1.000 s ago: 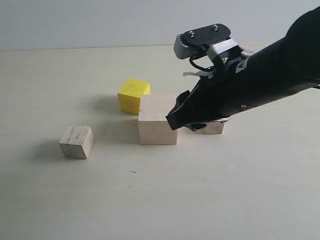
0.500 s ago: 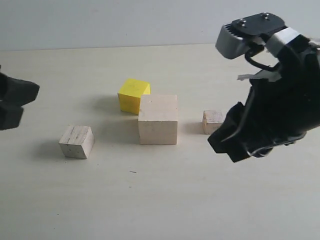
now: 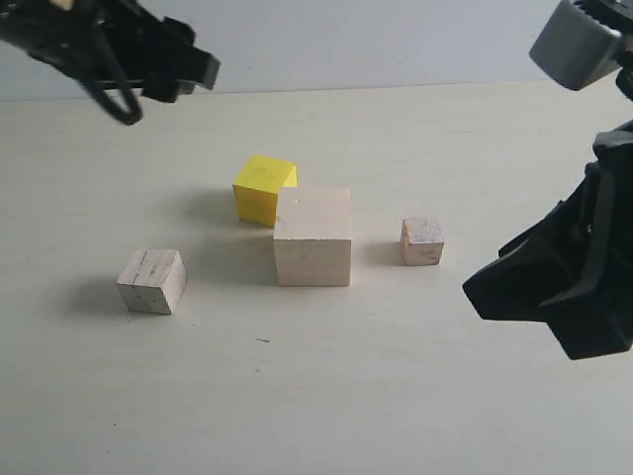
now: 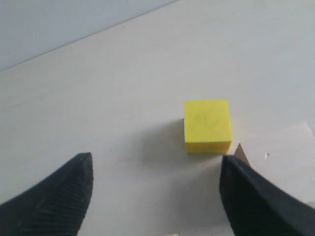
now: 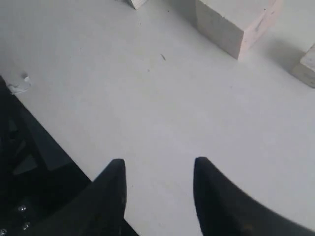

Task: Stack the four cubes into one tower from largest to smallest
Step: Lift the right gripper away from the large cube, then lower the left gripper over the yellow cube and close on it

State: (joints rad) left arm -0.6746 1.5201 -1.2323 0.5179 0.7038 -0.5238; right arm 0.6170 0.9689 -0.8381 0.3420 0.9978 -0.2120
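Eyeing yellow cube [image 3: 263, 188], mid-frame, at upper-left corner of big wooden block [image 3: 313, 237], maybe touching. Looks light, rigid, prob smooth; I'd pinch opposite flat sides. Both left gripper [image 4: 156, 164] & right gripper [image 5: 158, 164] spread, empty.

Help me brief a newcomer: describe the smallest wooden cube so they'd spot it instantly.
Find the large pale block at the centre. To its right in the exterior view, standing apart, sits the smallest cube. It is pale wood, far littler than any other cube.
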